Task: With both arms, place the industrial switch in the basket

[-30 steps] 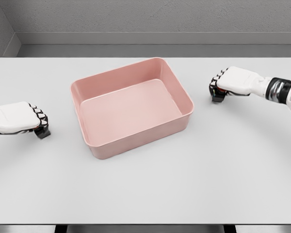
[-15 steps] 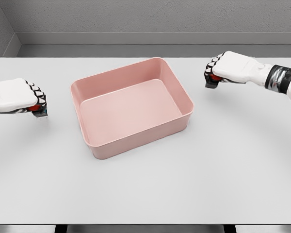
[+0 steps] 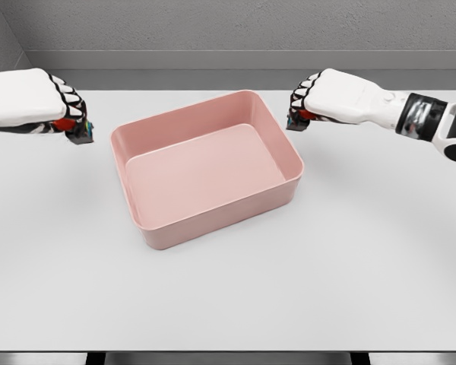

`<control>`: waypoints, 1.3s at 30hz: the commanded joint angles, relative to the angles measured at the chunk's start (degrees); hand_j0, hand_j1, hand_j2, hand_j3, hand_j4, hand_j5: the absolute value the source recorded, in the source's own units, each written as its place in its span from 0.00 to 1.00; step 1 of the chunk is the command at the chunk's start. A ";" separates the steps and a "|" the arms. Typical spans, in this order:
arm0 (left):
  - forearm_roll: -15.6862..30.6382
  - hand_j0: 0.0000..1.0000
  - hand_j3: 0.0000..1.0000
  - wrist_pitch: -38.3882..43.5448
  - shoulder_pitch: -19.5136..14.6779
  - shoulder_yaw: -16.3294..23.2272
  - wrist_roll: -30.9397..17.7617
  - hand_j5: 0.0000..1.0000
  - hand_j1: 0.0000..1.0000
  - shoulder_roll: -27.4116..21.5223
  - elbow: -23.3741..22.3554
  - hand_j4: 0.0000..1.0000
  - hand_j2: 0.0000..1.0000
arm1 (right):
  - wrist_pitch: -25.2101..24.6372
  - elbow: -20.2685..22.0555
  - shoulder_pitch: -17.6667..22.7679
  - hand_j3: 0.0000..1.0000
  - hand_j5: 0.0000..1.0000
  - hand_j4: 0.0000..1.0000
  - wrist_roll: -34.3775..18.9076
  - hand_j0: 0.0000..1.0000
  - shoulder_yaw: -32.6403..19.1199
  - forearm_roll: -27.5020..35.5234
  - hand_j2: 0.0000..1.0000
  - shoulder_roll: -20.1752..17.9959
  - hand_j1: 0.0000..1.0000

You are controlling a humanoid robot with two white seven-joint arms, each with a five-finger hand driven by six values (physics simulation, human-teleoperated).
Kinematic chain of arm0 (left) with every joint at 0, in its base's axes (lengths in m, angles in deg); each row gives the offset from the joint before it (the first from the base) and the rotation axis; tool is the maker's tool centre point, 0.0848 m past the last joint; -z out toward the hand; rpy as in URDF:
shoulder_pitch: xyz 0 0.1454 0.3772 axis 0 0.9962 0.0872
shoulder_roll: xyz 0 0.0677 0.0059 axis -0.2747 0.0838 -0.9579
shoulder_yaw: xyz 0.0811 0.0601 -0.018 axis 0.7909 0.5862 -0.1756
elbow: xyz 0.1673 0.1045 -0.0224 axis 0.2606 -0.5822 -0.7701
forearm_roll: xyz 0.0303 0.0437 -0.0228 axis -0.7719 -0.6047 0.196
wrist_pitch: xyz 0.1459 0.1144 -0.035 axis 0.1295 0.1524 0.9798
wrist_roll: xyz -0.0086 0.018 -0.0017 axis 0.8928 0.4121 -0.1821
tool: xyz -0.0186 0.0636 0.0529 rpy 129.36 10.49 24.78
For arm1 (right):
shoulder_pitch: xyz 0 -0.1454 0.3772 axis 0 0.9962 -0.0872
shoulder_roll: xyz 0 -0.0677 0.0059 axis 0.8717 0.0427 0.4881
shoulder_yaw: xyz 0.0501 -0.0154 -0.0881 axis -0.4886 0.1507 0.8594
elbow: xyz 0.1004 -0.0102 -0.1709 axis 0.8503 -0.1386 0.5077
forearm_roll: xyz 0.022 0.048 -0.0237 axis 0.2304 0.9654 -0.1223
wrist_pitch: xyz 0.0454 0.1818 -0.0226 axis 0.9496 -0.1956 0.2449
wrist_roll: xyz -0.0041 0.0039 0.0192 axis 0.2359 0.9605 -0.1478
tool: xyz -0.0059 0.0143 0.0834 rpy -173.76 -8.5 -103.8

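Head view shows our left hand (image 3: 38, 103) and right hand (image 3: 327, 95) both raised off the counter (image 3: 228, 289) and drawn inward since a second ago, when they sat low and wide. Each is clenched around a small dark, red-marked industrial switch: the left switch (image 3: 77, 131) hangs just outside the pink basket (image 3: 213, 228)'s left corner, the right switch (image 3: 296, 119) near its far right rim. We judge carrying nearly done, release next.

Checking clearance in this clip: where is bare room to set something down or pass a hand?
The pink basket is empty inside. The white table is bare in front of it and at both lower sides. It is tighter at the basket's back corners, where the left hand and right hand hover.
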 commanded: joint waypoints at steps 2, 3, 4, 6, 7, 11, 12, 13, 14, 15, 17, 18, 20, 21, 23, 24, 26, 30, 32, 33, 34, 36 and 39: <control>2.25 0.42 0.42 -0.28 -0.79 -0.06 -1.81 0.42 0.42 2.91 0.09 0.42 0.42 | -0.02 2.12 -0.18 0.34 0.34 0.34 0.07 0.34 -0.10 0.86 0.34 0.57 0.34; 2.95 0.42 0.42 -0.28 -1.32 -0.15 -2.68 0.42 0.42 3.27 0.17 0.42 0.42 | -0.02 2.47 -0.26 0.34 0.34 0.34 0.07 0.34 -0.10 0.86 0.34 0.57 0.34; 3.57 0.42 0.42 -0.28 -1.76 -0.15 -3.48 0.42 0.42 3.96 0.17 0.42 0.42 | -0.02 2.65 -0.35 0.34 0.34 0.34 0.07 0.34 -0.10 0.86 0.34 0.57 0.34; 4.10 0.42 0.42 -0.28 -2.47 -0.15 -3.83 0.42 0.42 4.85 1.84 0.42 0.42 | -0.02 3.44 -0.35 0.34 0.34 0.34 0.07 0.34 -0.10 0.86 0.34 0.57 0.34; 4.27 0.42 0.42 -0.28 -2.55 -0.15 -4.88 0.42 0.42 5.46 2.11 0.42 0.42 | -0.02 4.23 -0.26 0.34 0.34 0.34 0.07 0.34 -0.10 0.86 0.34 0.57 0.34; 4.36 0.42 0.42 -0.28 -2.82 0.03 -6.47 0.42 0.42 7.92 2.11 0.42 0.42 | -0.02 5.11 -0.18 0.34 0.34 0.34 -0.02 0.34 0.16 0.86 0.34 1.97 0.34; 4.36 0.42 0.42 -0.28 -2.82 0.12 -6.55 0.42 0.42 8.45 2.11 0.42 0.42 | -0.02 5.11 -0.18 0.34 0.34 0.34 -0.02 0.34 0.43 0.86 0.34 2.50 0.34; 4.27 0.42 0.42 -0.28 -2.64 0.20 -6.55 0.42 0.42 8.71 2.11 0.42 0.42 | -0.02 5.11 -0.09 0.34 0.34 0.34 -0.02 0.34 0.60 0.86 0.34 3.03 0.34; 4.27 0.42 0.42 -0.28 -2.55 0.20 -6.55 0.42 0.42 8.71 2.11 0.42 0.42 | -0.02 5.11 0.00 0.34 0.34 0.34 -0.02 0.34 0.69 0.86 0.34 3.47 0.34; 4.19 0.42 0.42 -0.28 -2.29 0.38 -6.55 0.42 0.42 8.71 1.93 0.42 0.42 | -0.02 5.11 0.09 0.34 0.34 0.34 -0.11 0.34 0.69 0.86 0.34 3.91 0.34; 3.75 0.43 0.43 -0.28 -2.03 0.38 -6.55 0.43 0.43 9.86 1.58 0.43 0.43 | -0.02 5.11 0.26 0.35 0.35 0.35 -0.11 0.35 1.30 0.86 0.35 5.05 0.35; 3.66 0.43 0.43 -0.28 -1.59 0.47 -6.55 0.43 0.43 10.12 1.41 0.43 0.43 | -0.02 5.11 0.18 0.35 0.35 0.35 -0.11 0.35 1.31 0.86 0.35 5.31 0.35; 3.48 0.43 0.43 -0.28 -1.15 0.47 -6.55 0.43 0.43 10.82 1.41 0.43 0.43 | -0.02 5.20 0.18 0.35 0.35 0.35 -1.07 0.35 1.39 0.86 0.35 6.72 0.35; 2.52 0.43 0.43 -0.28 -0.80 0.47 -6.55 0.43 0.43 11.70 1.32 0.43 0.43 | -0.02 5.20 0.18 0.35 0.35 0.35 -1.16 0.35 1.92 0.86 0.35 7.16 0.35; 2.34 0.43 0.43 -0.28 -0.36 0.56 -6.55 0.43 0.43 12.23 0.88 0.43 0.43 | -0.02 5.20 0.18 0.36 0.36 0.36 -1.34 0.36 2.18 0.86 0.36 7.25 0.36; 1.46 0.43 0.43 -0.28 0.08 0.56 -6.55 0.43 0.43 12.84 0.53 0.43 0.43 | -0.02 5.20 0.18 0.42 0.42 0.42 -1.34 0.42 2.18 0.77 0.42 7.25 0.42; 1.11 0.43 0.43 -0.28 0.52 0.56 -6.55 0.43 0.43 13.46 0.35 0.43 0.43 | -0.02 5.11 0.18 1.00 1.00 1.00 -1.25 1.00 2.36 0.86 1.00 7.16 1.00; -0.91 0.43 0.43 -0.28 2.37 0.56 -6.55 0.43 0.43 16.01 -1.58 0.43 0.43 | -0.02 5.20 0.18 1.00 1.00 1.00 -1.25 1.00 2.27 0.86 1.00 6.98 1.00; -1.00 0.43 0.43 -0.28 2.46 1.26 -6.55 0.43 0.43 16.54 -2.37 0.43 0.43 | -0.02 5.11 0.26 1.00 1.00 1.00 -1.25 1.00 1.75 0.86 1.00 6.63 1.00; -1.00 0.43 0.43 -0.28 2.46 1.61 -6.55 0.43 0.43 16.89 -2.46 0.43 0.43 | -0.02 5.11 0.26 1.00 1.00 1.00 -1.25 1.00 1.57 0.86 1.00 6.19 1.00; -1.00 0.44 0.44 -0.28 2.46 2.23 -6.55 0.44 0.44 17.33 -2.46 0.44 0.44 | -0.02 5.02 0.35 1.00 1.00 1.00 -1.25 1.00 0.78 0.86 1.00 5.32 1.00; -1.00 0.46 0.46 -0.28 3.25 2.67 -6.55 0.46 0.46 17.68 -2.90 0.46 0.46 | -0.02 4.06 0.70 1.00 1.00 1.00 -1.25 1.00 -1.95 1.21 1.00 2.07 1.00; -1.00 0.49 0.49 0.09 3.95 3.11 -6.55 0.49 0.49 18.65 -4.04 0.49 0.49 | -0.02 1.07 2.02 1.00 1.00 1.00 -1.25 1.00 -3.18 1.21 1.00 -0.48 1.00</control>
